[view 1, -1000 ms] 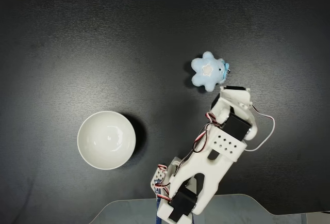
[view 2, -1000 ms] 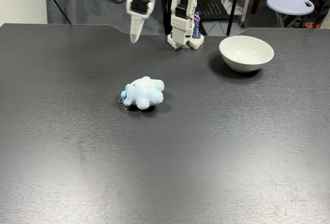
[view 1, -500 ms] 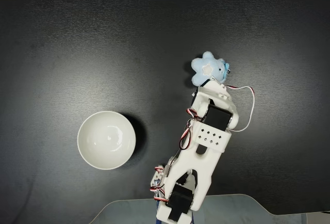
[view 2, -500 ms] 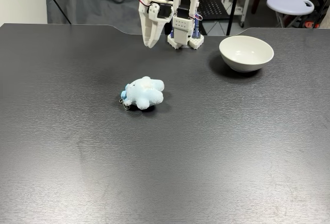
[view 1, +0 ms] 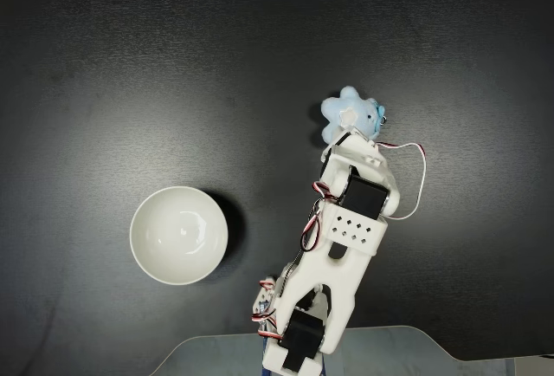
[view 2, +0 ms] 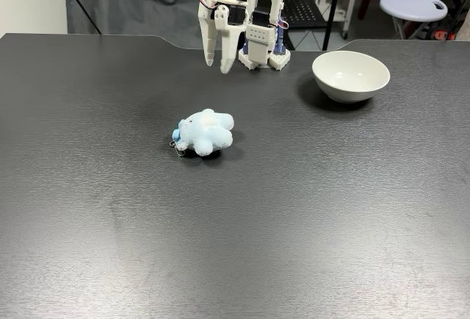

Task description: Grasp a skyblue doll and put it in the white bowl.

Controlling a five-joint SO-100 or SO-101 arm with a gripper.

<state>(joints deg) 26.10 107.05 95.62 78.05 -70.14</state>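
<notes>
In the slanted fixed view, left to right: your doll (view 2: 205,132) lies loose on the dark worktop (view 2: 235,245). Your pincer (view 2: 217,63) hangs above and behind it, released, fingers spread and pointing down, likely so it can straddle the plush. Well apart to the right sits the bowl (view 2: 351,75), empty, mouth up to receive the doll.

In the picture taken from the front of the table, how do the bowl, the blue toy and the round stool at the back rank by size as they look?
1. White bowl
2. Stool, nearly as wide as the bowl but farther back, so unsure
3. Skyblue doll, smallest, though nearest the camera
</notes>
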